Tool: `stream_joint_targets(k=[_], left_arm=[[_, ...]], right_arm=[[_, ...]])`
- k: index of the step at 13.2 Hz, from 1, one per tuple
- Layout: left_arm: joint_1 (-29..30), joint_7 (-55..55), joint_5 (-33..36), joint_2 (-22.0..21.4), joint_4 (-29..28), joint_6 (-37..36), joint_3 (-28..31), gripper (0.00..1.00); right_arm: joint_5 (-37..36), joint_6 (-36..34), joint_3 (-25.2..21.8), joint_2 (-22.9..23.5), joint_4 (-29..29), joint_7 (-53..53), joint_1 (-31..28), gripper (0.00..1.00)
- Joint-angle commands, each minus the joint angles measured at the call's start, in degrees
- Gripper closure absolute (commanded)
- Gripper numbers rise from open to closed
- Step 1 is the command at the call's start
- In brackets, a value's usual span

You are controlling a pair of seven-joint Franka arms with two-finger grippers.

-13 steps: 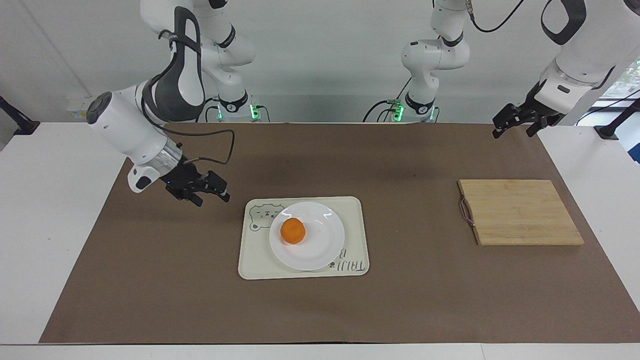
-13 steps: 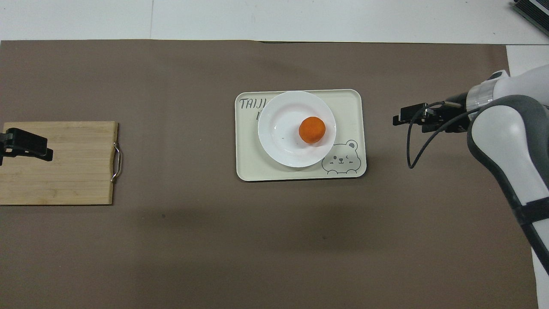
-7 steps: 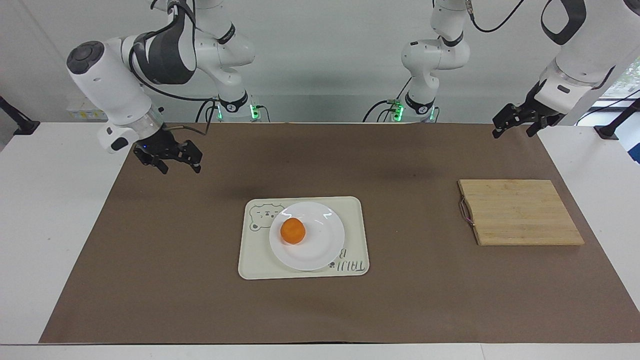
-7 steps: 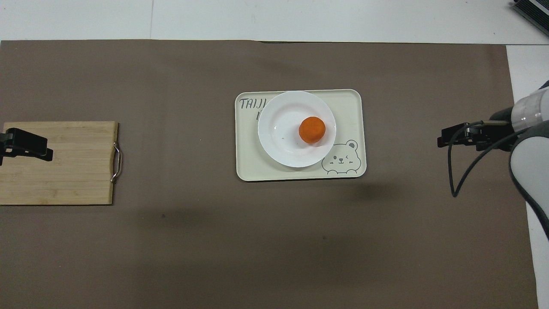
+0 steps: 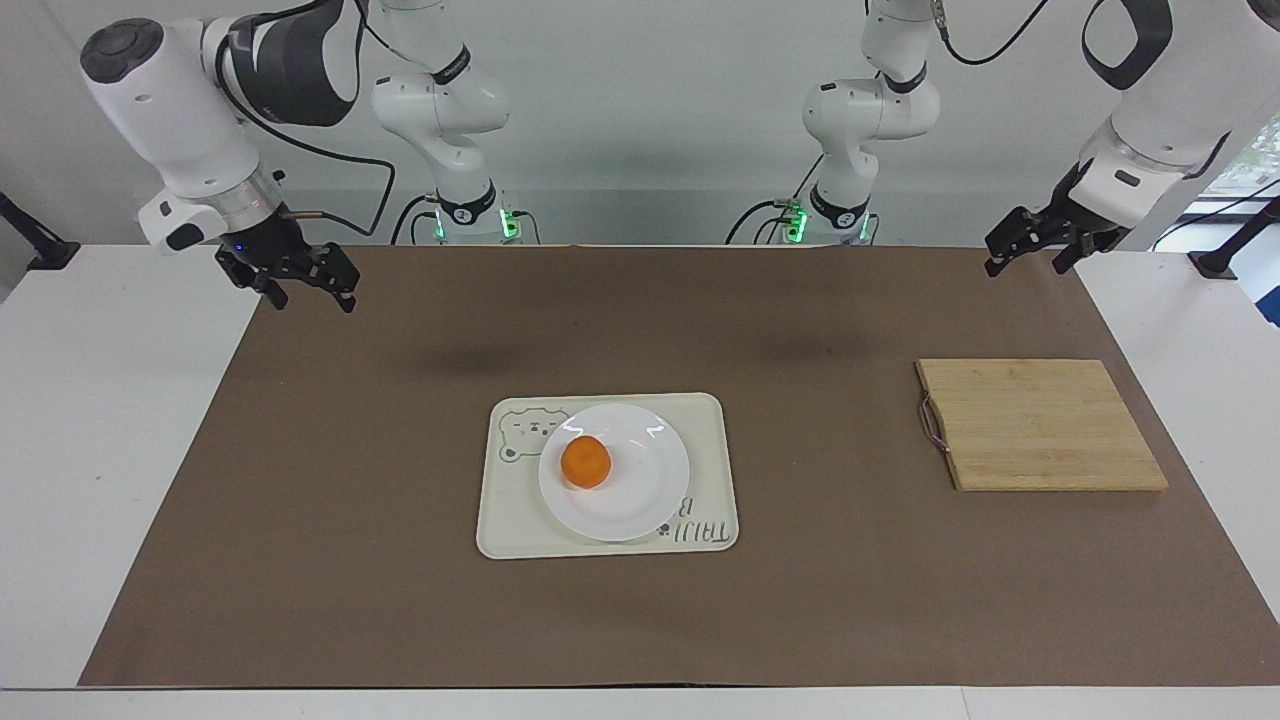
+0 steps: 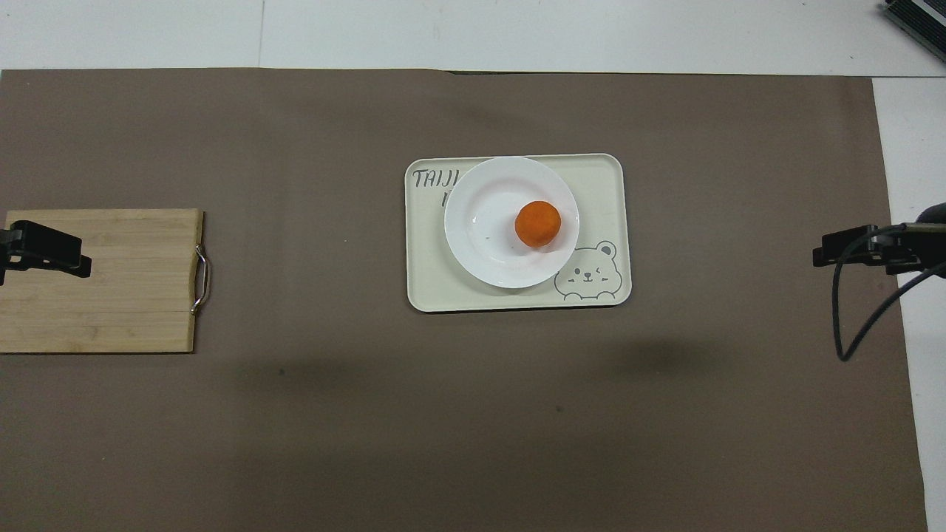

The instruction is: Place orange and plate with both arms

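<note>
We see a table (image 5: 80, 450) under a brown mat (image 5: 400, 620), with a pale wall beyond. The orange (image 5: 586, 463) sits on the plate (image 5: 640, 500), on the tray (image 5: 715, 470); both are round, with no long axis. The right tool (image 5: 300, 285), released, has drawn back from beside the tray to the mat's edge. The left tool (image 5: 1030, 245) waits over the other edge, above the board (image 5: 1040, 425); its grip is open.
</note>
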Motion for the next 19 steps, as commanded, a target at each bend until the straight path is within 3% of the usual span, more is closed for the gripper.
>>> stream_joint_targets(k=[1,5,8,12,15,19], left_arm=[[-0.28,-0.61,0.75,-0.43,0.27,-1.09,0.16,0.00],[-0.28,-0.61,0.75,-0.43,0.27,-1.18,0.16,0.00],[-0.28,-0.61,0.75,-0.43,0.27,-1.18,0.17,0.00],[-0.37,-0.70,0.75,-0.43,0.27,-1.09,0.16,0.00],[-0.36,-0.70,0.75,-0.43,0.27,-1.09,0.16,0.00],[-0.37,-0.61,0.75,-0.43,0.27,-1.18,0.16,0.00]], right_arm=[[-1.77,-3.88,0.72,-1.55,4.43,0.68,-0.44,0.00],[-4.48,-16.28,1.42,-1.55,15.34,0.68,-0.01,0.00],[-5.72,-16.47,2.74,-4.44,11.15,0.95,0.44,0.00],[-5.37,-15.95,3.44,-4.71,10.70,0.77,0.61,0.00],[-5.98,-12.01,3.62,-6.90,7.02,0.50,0.70,0.00],[-5.28,-12.61,3.71,-6.74,7.27,0.77,0.70,0.00]])
